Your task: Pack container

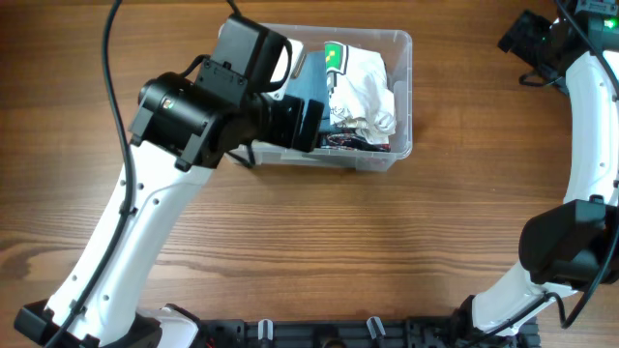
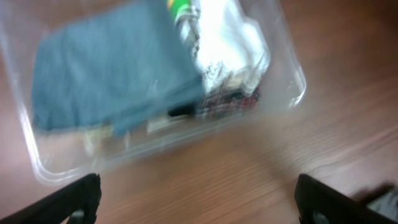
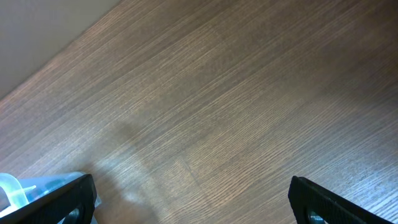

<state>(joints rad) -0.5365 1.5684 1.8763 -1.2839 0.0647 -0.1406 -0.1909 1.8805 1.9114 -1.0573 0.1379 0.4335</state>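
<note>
The clear plastic container (image 1: 404,97) stands at the table's back middle. Inside lie a folded teal cloth (image 1: 311,82), a crumpled white cloth with a green print (image 1: 335,53) and a dark patterned cloth (image 1: 353,143). My left arm (image 1: 203,106) hangs over the container's left half. In the blurred left wrist view my left gripper (image 2: 196,186) is open and empty over bare wood, just in front of the container (image 2: 298,81) with the teal cloth (image 2: 106,81) in it. My right gripper (image 3: 191,183) is open and empty over the table, far right of the container.
The right arm (image 1: 580,145) curves along the table's right side, its gripper end (image 1: 530,41) at the back right corner. A bit of clear plastic (image 3: 15,186) shows at the lower left of the right wrist view. Bare wood lies in front of the container.
</note>
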